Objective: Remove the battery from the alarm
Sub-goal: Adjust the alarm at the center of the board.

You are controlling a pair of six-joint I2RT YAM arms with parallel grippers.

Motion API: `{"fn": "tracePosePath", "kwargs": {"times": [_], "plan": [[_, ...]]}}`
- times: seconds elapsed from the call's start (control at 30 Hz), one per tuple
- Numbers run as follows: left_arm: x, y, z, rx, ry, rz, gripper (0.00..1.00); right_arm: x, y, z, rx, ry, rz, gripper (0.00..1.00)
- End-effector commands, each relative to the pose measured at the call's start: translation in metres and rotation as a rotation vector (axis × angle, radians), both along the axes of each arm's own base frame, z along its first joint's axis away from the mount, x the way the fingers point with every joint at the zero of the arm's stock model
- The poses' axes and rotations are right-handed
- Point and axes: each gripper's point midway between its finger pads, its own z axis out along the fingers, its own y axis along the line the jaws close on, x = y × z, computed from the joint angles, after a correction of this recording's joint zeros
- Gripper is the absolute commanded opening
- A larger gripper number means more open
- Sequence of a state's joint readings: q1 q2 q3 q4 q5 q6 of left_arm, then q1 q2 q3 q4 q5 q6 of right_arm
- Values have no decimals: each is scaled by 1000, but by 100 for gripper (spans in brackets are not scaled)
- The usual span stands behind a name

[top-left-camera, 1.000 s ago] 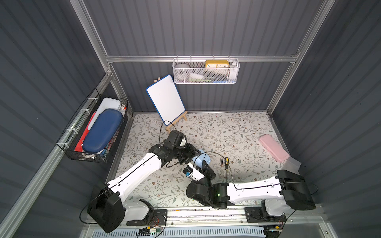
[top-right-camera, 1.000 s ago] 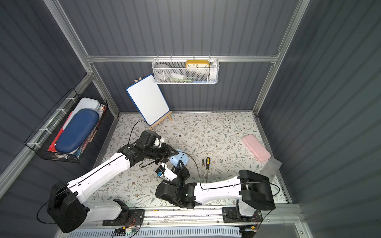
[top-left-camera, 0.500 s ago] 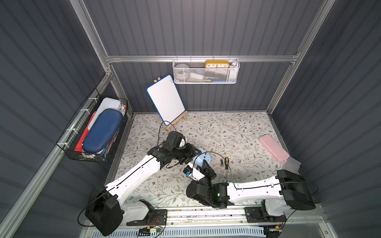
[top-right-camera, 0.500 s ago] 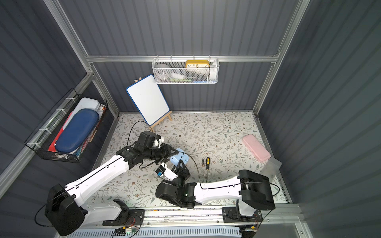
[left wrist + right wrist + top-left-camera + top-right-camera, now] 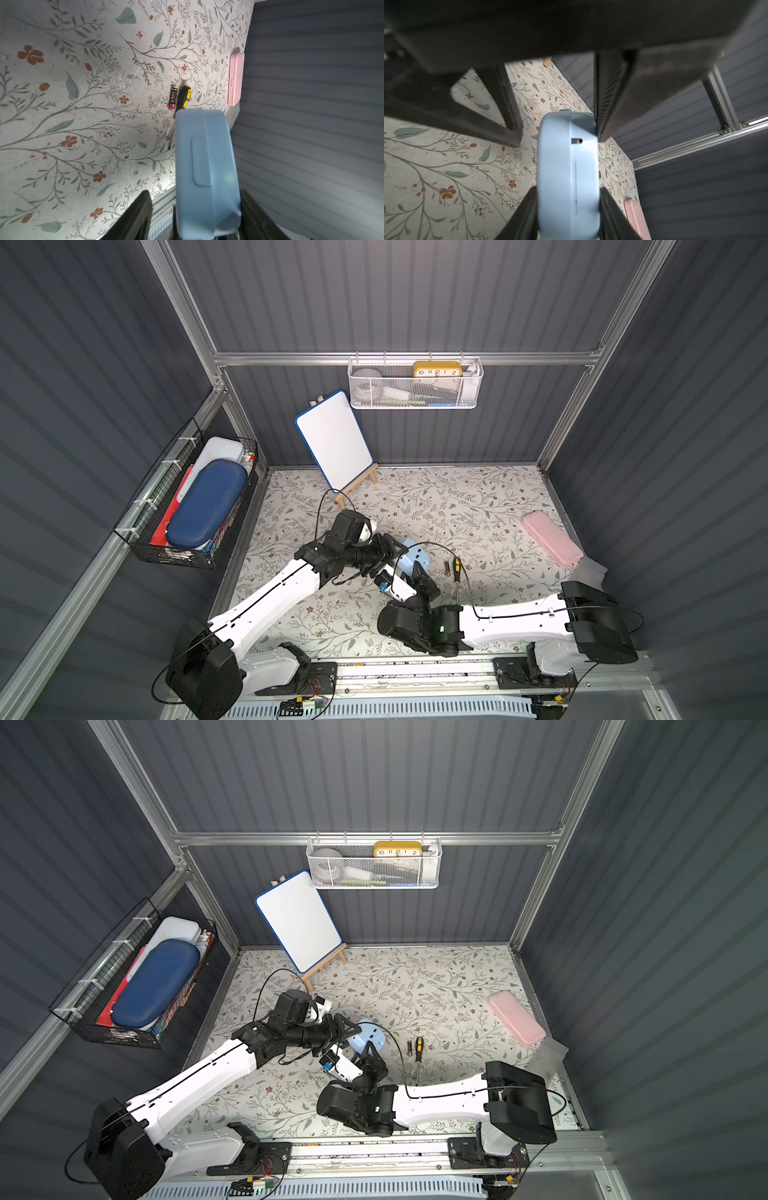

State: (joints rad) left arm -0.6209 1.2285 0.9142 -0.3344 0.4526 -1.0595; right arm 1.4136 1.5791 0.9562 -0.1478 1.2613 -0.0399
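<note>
alarm (image 5: 205, 162) — matt plastic, battery (image 5: 173, 99) glossy w/ metal end

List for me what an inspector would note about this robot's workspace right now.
Surface: floral-patterned table, a few pale flecks.
Job's things: battery lies on the table beside the screwdriver; alarm is gripped.
Clutter: pink case; whiteboard on an easel.
Grippers: right gripper shut on the alarm; left gripper open around it.
Cables: a black cable loops off each arm.
Surroundings: white basket holding a yellow clock; black basket holding a blue case.
</note>
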Motion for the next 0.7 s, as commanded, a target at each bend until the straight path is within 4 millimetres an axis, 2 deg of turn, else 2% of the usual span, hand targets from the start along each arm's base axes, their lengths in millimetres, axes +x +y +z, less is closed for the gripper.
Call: {"fn": "tracePosePath", "kwargs": {"times": [0.0, 0.17, 0.37, 0.67], "plan": [[-8, 7, -3, 25, 10, -14, 77, 6, -14, 19, 64, -51, -78, 6], [-5, 7, 0, 20, 0, -3, 80, 5, -17, 15, 63, -46, -76, 6], [-5, 7, -10, 38, 17, -6, 85, 5, -22, 12, 70, -30, -76, 5], [4, 11, -5, 71, -16, 28, 99, 4, -33, 2, 118, 41, -74, 5]]}}
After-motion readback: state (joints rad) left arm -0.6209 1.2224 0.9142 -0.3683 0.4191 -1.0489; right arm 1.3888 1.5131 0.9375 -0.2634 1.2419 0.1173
